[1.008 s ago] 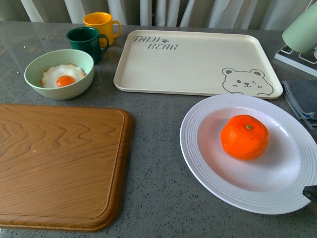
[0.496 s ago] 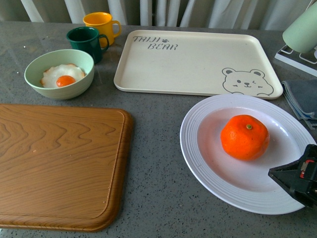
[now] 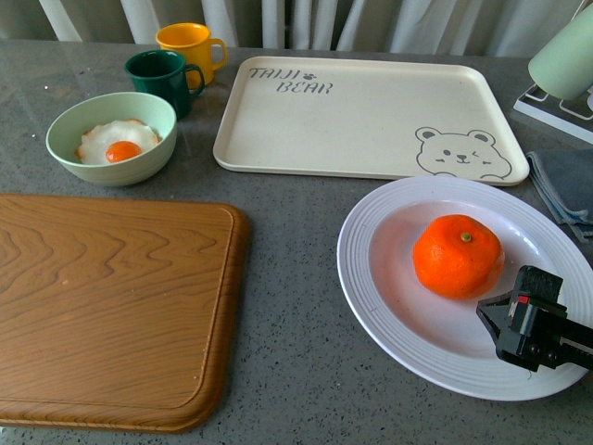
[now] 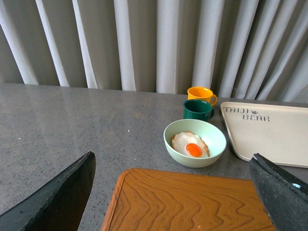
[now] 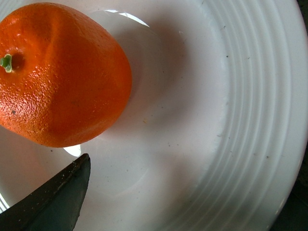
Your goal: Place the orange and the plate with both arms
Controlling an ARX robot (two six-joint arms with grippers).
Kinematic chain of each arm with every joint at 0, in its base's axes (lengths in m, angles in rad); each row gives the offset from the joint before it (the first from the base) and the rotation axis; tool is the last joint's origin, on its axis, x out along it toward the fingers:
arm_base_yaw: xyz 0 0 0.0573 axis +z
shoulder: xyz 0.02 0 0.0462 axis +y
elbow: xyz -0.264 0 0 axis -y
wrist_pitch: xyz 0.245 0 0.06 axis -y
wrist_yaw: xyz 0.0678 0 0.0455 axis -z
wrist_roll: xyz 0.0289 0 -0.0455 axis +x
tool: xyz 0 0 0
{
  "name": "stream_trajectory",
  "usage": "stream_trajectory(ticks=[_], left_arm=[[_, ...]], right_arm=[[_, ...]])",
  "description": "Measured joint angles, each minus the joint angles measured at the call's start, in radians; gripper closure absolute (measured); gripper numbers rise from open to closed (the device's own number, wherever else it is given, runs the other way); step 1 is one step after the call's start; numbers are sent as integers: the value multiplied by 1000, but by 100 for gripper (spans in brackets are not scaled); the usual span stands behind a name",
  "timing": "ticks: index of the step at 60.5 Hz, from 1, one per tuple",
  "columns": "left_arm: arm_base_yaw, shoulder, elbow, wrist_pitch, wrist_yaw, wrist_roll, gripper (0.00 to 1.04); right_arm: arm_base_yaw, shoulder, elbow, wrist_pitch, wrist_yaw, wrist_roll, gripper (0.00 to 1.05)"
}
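The orange (image 3: 458,255) lies in the well of the large white ribbed plate (image 3: 357,278) at the right of the counter. My right gripper (image 3: 505,320) is open at the plate's near right side, just short of the orange, with the plate's rim between its fingers. The right wrist view shows the orange (image 5: 57,72) close up on the plate (image 5: 240,120), with one dark finger (image 5: 53,202) beside it, apart from the fruit. My left gripper (image 4: 175,183) is open above the wooden board and empty; it is out of the front view.
A wooden cutting board (image 3: 111,306) fills the near left. Behind it stand a pale green bowl with a fried egg (image 3: 111,139), a dark green mug (image 3: 162,79) and a yellow mug (image 3: 190,46). The cream bear tray (image 3: 371,116) lies at the back, a grey cloth (image 3: 565,185) far right.
My right gripper has come in from the lower right edge and moved left, one finger above and one beneath the plate's rim, closer to the orange. Orange and plate have not moved.
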Motion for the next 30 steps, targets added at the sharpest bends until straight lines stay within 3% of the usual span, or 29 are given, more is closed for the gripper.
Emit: stream_trajectory(ticks=[12,18,30], left_arm=[[0,0,0,0,0,0,9],[0,0,0,0,0,0,9],[0,0,0,0,0,0,9]], right_arm=[[0,12,1,-9,-2,32,60],[3,12,2,-13,-32,79,75],[7,3,3,-25,-57,158,85]])
